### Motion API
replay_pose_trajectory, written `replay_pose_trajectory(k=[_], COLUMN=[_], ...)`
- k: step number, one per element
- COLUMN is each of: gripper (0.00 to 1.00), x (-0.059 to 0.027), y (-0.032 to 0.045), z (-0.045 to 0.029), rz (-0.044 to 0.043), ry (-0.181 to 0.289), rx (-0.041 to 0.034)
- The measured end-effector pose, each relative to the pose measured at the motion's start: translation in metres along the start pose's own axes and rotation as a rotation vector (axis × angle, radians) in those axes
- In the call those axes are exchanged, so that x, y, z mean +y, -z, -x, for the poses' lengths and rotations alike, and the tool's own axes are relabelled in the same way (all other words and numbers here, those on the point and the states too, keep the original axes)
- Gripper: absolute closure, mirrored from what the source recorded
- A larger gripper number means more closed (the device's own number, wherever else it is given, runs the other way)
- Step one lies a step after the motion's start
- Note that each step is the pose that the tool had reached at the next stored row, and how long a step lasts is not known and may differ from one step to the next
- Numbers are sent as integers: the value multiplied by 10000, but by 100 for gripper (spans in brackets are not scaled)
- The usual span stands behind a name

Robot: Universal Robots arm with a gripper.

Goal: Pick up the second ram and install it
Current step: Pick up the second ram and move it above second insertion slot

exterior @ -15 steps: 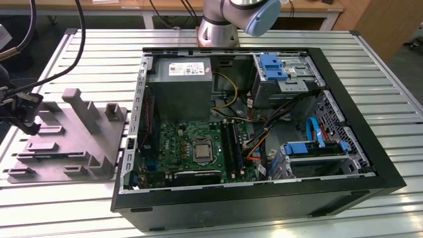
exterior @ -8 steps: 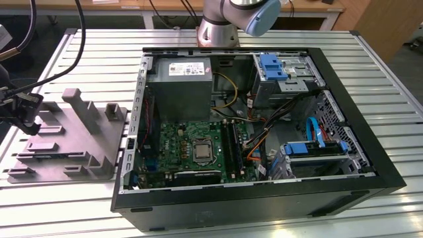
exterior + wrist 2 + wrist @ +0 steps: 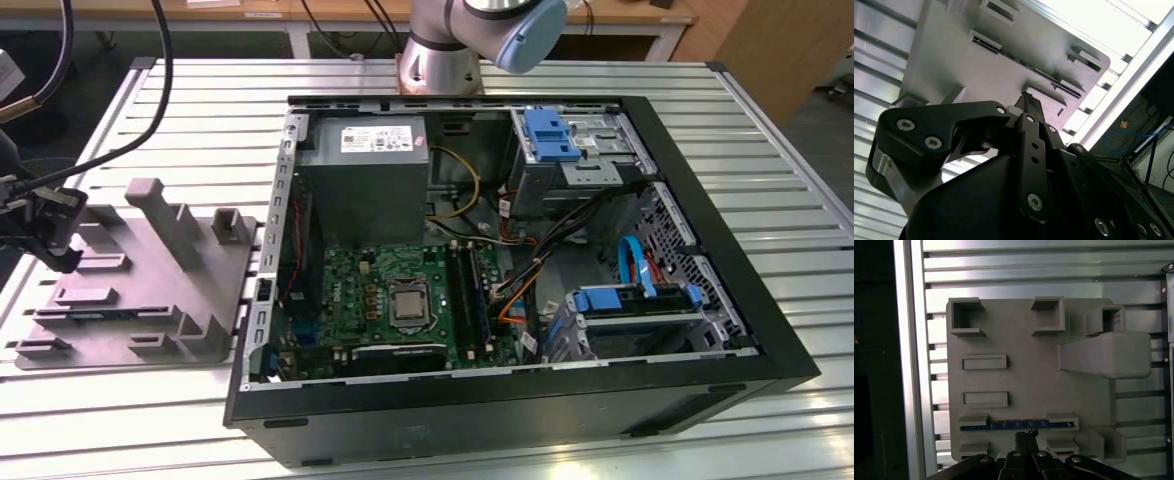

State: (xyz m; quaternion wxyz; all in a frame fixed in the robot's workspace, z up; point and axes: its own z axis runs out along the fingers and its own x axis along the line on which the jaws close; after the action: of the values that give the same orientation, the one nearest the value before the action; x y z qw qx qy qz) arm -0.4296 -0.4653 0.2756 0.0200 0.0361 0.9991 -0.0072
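The slatted metal table (image 3: 747,100) carries the open computer case (image 3: 781,345). At the case's nine o'clock in the exterior view lies the grey fixture plate (image 3: 147,300). The arm hangs over the plate, wrist turned down. The gripper (image 3: 1026,435) has its fingers together and holds nothing, several centimetres above the second ram (image 3: 1004,425), which stands on edge in a slot. The ram looks light, stiff and fragile, best pinched mid-length across its flat faces.

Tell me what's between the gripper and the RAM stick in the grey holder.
Nothing: in the first wrist view the gripper hangs above the second ram, with no object between.
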Motion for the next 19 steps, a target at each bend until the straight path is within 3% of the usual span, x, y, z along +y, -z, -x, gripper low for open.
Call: replay_pose_trajectory(k=[3, 19], gripper=[90, 90], x=[0, 0], y=[-1, -41], z=[0, -1], rz=[13, 127], ry=[333, 3247], rx=[-4, -42])
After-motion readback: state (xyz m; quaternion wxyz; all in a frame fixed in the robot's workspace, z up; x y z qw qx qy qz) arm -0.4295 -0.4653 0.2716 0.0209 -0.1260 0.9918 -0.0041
